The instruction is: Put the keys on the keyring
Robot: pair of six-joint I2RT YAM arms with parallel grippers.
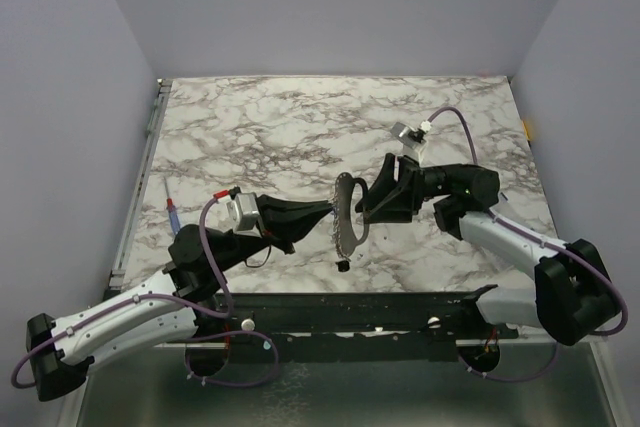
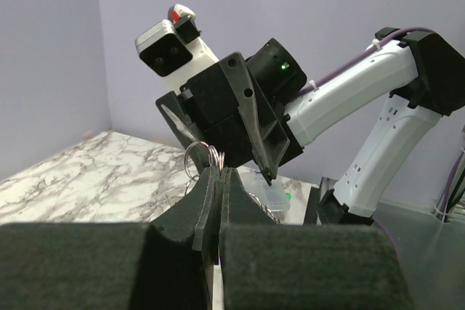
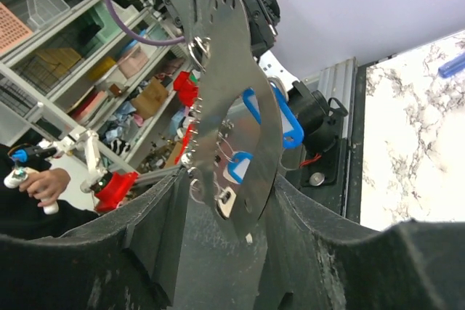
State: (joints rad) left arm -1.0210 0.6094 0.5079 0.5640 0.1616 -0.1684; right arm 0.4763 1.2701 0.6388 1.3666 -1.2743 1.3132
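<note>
Black fingers [image 2: 207, 208] of the left tool [image 2: 218, 173] fill the bottom of the left wrist view. They are pressed tight together on the keyring [image 2: 197, 155], and its thin wire loops stick up just past the tips. From that ring a flat, shiny metal plate [image 3: 225, 70] with little holes reaches to the right, up off the table [image 1: 260, 127], and goes into the right tool [image 1: 365, 202]. Seen from above, the plate sits between the two tools, and its long side runs from far to near. The left tool is at its left and the right tool is at its right. Both are right up against it, so neither one is nearer. The right tool's two fingers [image 3: 145, 252] stand apart, one on each side of the plate. They do not squeeze it yet but only sit beside it. The blue things far behind the plate in the right wrist view are not the keys. I cannot tell if the keys are on the ring already. I think the next move turns on one thing. The ring is at the left tool's end, so the right tool has to close on the plate, and the left tool has to let go of the ring.
</note>
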